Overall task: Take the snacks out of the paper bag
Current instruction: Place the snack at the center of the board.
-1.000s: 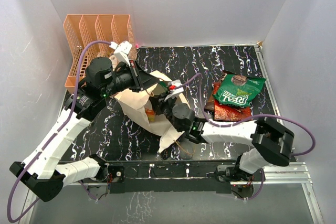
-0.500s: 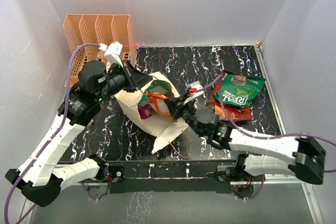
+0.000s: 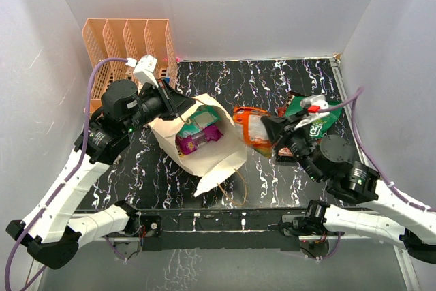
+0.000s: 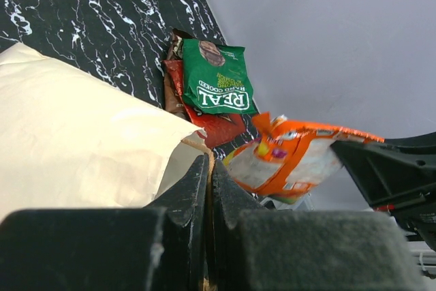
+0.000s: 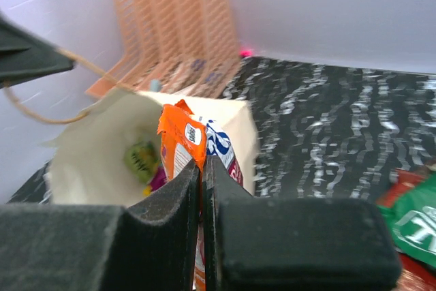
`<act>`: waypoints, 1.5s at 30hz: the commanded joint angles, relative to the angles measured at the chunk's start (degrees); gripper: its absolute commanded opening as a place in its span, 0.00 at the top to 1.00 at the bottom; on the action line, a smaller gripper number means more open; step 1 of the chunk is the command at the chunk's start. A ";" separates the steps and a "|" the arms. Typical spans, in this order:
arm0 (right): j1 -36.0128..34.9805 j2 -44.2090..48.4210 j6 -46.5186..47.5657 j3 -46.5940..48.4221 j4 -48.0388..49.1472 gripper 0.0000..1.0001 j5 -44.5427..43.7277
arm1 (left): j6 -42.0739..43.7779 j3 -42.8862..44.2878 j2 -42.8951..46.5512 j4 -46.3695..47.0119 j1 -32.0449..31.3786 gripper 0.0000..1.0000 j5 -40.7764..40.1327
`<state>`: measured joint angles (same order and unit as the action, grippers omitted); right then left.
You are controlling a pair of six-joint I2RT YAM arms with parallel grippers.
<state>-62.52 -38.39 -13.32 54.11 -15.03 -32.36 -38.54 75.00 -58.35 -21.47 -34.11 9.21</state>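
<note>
1. The paper bag (image 3: 221, 161) sits left of centre on the black, white-veined surface (image 3: 272, 80). Its mouth gapes upward and toward the right.
2. The left fingers (image 4: 184, 195) are pressed together on the bag's cord handle, with the cord nipped between them, and the mouth hangs open from that grip.
3. Looking down into the bag, I can see a purple packet (image 3: 195, 142) with a paler, greenish-grey one (image 3: 204, 120) just beyond it.
4. From the right wrist's side a small yellow-green packet (image 5: 141, 160) shows deep inside. I cannot tell whether it is one of those two.
5. The right fingers (image 5: 228, 195) are closed tight on the orange packet (image 3: 248, 126), pinching it by its crimped edge.
6. That packet is outside the bag, held up off the surface just beside the bag's right rim. It sits between the bag and the packets lying farther right.
7. Over there a green packet (image 4: 221, 86) printed "REAL" lies on top of a red packet (image 4: 221, 127). Both are flat on the surface near its right edge.
8. From overhead the right arm covers much of that pile, so only the green packet's far end shows clearly.
9. An orange slotted rack (image 3: 126, 39) stands in the far left corner against the wall, behind the left arm and apart from the bag. Whatever is in its slots is too blurred to make out.
</note>
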 commanded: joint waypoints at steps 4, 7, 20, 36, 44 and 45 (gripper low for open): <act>0.05 1.73 8.95 1.49 3.73 0.93 -29.01 | 0.86 2.51 0.17 0.05 -0.17 1.00 -0.22; 0.12 1.13 18.22 -2.26 13.33 0.93 -37.33 | 0.80 2.02 0.44 0.47 -0.17 1.00 0.26; 30.69 -14.07 4.73 -3.85 18.39 0.93 -7.18 | -1.62 0.83 0.78 2.07 -0.17 1.00 2.21; 72.36 -25.42 -34.75 -17.73 22.75 0.93 29.72 | -5.11 -1.73 0.46 4.60 -0.20 1.00 4.59; 79.70 -26.46 -33.10 -28.44 23.47 0.93 26.50 | -4.61 -1.23 -1.11 4.34 -0.17 1.00 5.62; 79.74 -26.18 -33.06 -29.12 23.84 0.92 25.62 | -4.60 -1.59 -0.93 4.60 -0.19 1.00 5.79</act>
<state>16.08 -65.73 -46.02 27.14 4.97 -4.38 -43.33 73.47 -59.66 -18.79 -34.09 13.50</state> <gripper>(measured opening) 0.077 0.013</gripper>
